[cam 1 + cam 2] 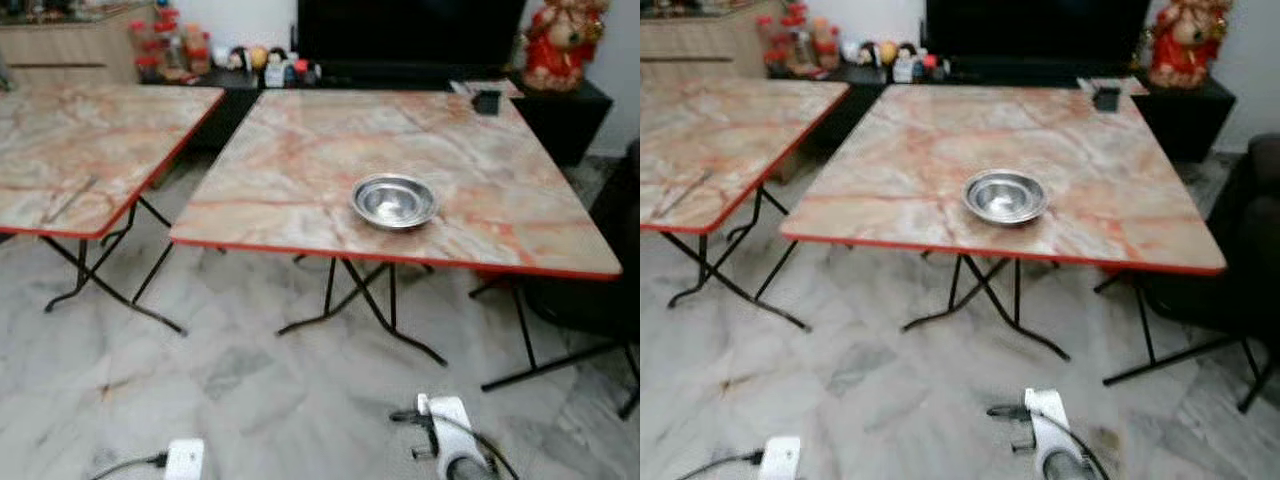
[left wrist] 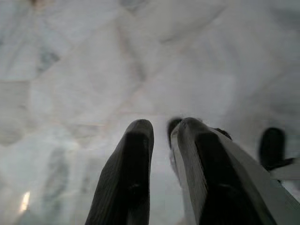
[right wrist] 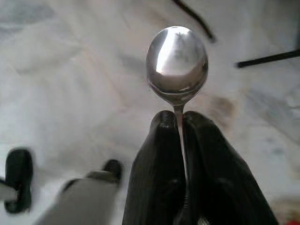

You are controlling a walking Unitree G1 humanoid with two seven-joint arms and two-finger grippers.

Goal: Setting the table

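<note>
**A:** What do the head views show?

**B:** A marble-patterned folding surface (image 1: pixel 300 160) with a red edge, seen from above and a little way off. A shallow steel bowl (image 1: pixel 394 200) sits near its front edge. A second, similar surface (image 1: pixel 70 150) stands to the left. Pale marble floor (image 1: pixel 250 390) lies between the robot and both. Low in view, the tops of both arms hang over the floor.

**B:** And the left wrist view?

**A:** The left claw (image 2: pixel 161 140) points down at the floor, its black fingers slightly apart with nothing between them.

**B:** The right wrist view?

**A:** The right claw (image 3: pixel 180 122) is closed on the thin handle of a steel spoon (image 3: pixel 177 63). The spoon's round end sticks out past the fingertips, above the floor.

**B:** How will the spoon handle?

**A:** Probably light, rigid and slick. The narrow handle could pivot or slip, so a firm pinch along the handle seems wise, and it should be set down gently beside the bowl.
</note>
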